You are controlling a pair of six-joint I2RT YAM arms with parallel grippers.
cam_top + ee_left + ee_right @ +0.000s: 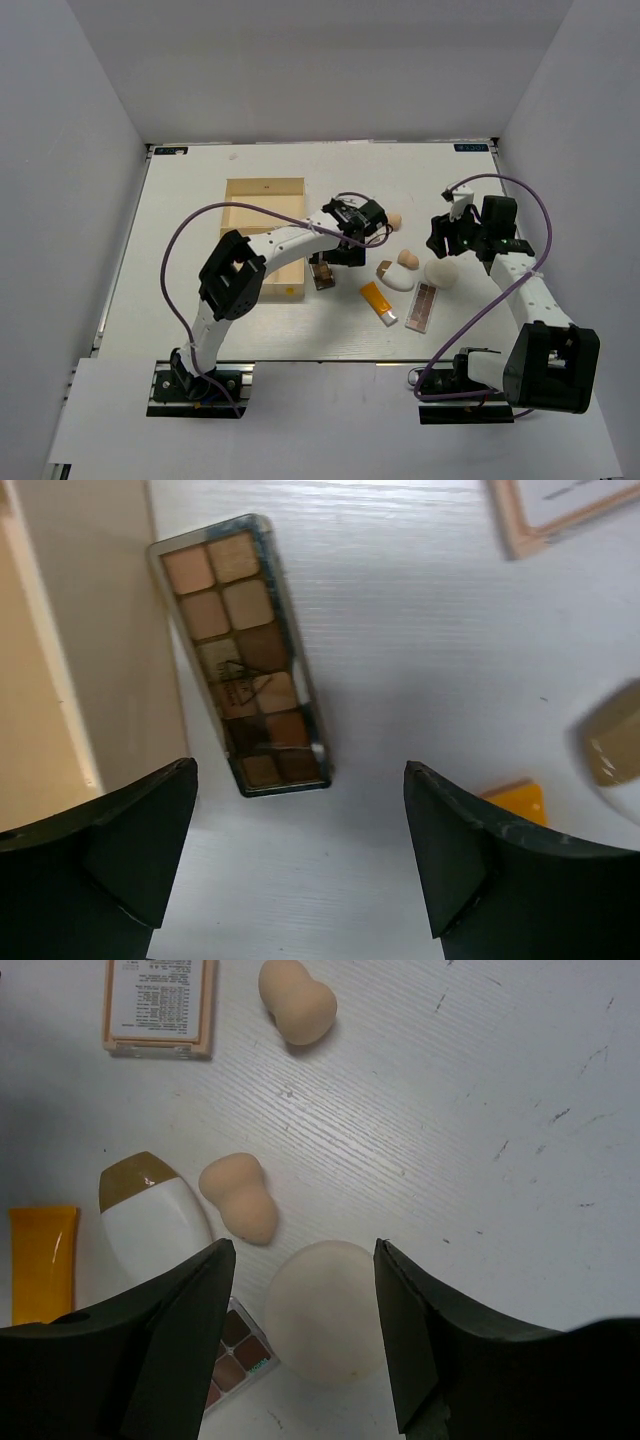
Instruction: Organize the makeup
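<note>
1. Little of the task is judged to be done. No makeup is seen in the visible part of the pale wooden box [262,195], though a portion of it is hidden beneath the left arm.
2. All the pieces that can be seen are lying on the table [190,320], to the right of the box, and each is left to be sorted.
3. One eyeshadow palette [240,655] is found just beside the box's outer wall. It lies flat, with two rows of tan and brown pans turned upward, pale at one end and dark at the other.
4. The left gripper [300,775] is held above this palette with its jaws spread wide, and nothing is grasped.
5. The right gripper [303,1250] is poised over the round cream puff [325,1310]. Its jaws are parted and, as far as can be told, nothing is gripped.
6. Close to the puff are seen a second palette [235,1355], a white oval piece [155,1225] with a brown cap, an orange tube [42,1260] and a tan egg-shaped sponge [240,1198].
7. A further sponge [297,1000] is seen farther off, near the square compact [160,1005], which is turned printed side up.
</note>
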